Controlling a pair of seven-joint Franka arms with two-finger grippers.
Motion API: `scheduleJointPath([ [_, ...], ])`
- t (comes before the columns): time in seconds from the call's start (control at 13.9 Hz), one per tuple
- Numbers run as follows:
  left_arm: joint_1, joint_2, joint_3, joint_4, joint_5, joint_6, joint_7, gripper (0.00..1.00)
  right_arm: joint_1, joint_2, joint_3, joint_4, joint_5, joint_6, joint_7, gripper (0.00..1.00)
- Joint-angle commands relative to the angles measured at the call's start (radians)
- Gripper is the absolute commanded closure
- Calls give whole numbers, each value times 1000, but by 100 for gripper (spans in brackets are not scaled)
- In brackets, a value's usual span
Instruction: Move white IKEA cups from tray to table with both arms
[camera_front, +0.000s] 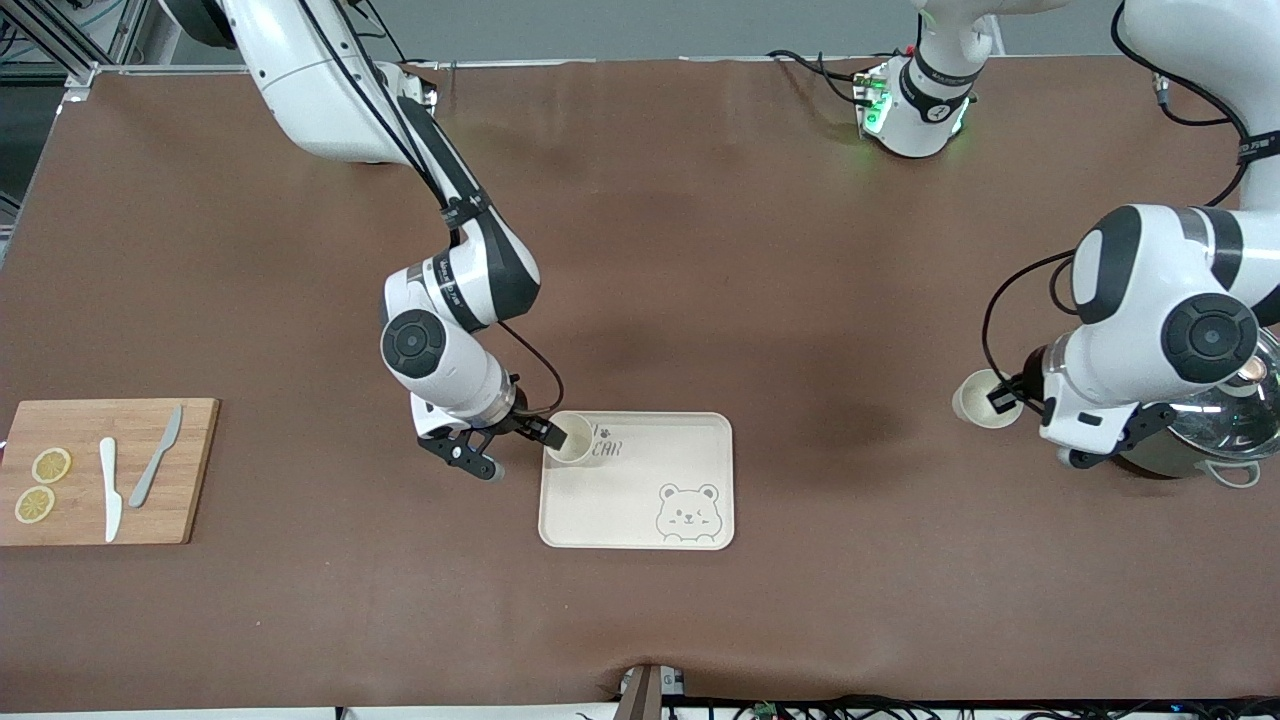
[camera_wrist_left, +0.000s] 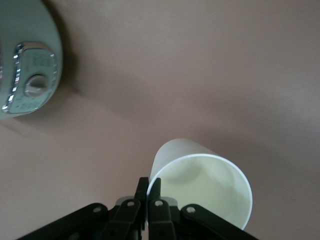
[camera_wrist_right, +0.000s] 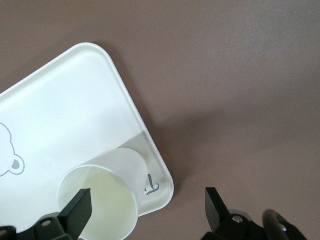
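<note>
One small cream-white tapered cup (camera_front: 571, 439) is standing upright, rim up, on the cream bear-printed tray (camera_front: 640, 510) at frame centre, the right gripper (camera_front: 520, 452) spreading wide around it. Centre-right, the left gripper (camera_front: 1003, 398) is pinching another cup's (camera_front: 983, 399) rim above the brown desk (camera_front: 700, 250).

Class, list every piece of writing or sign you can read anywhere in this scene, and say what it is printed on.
"CAR": grey letters with a small paw mark above them, on the bear tray, partly hidden by the cup standing on it.
Lettering on the black band of the right arm: too small to read.
Lettering on the left arm: too small to read.
</note>
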Motion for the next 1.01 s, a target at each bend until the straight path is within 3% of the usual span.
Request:
scheduleJointPath([
  [0.0,46,-72,-14,-117,20,47,2,100,20,22,-10,23,23,13,19,0],
  [0.07,63,-86,-14,-164,20,93,12,100,21,31,-10,23,23,28,19,0],
  [0.14,71,-104,-12,-218,20,157,31,100,26,37,-10,23,23,48,19,11],
  [0.5,159,-137,-21,-454,17,474,50,100,43,65,-10,23,15,69,7,100],
  [0.65,161,-161,-26,-548,11,600,48,100,43,64,-10,30,17,68,5,100],
  [0.94,155,-143,-57,-556,-70,673,50,100,38,56,-11,102,20,-27,11,100],
])
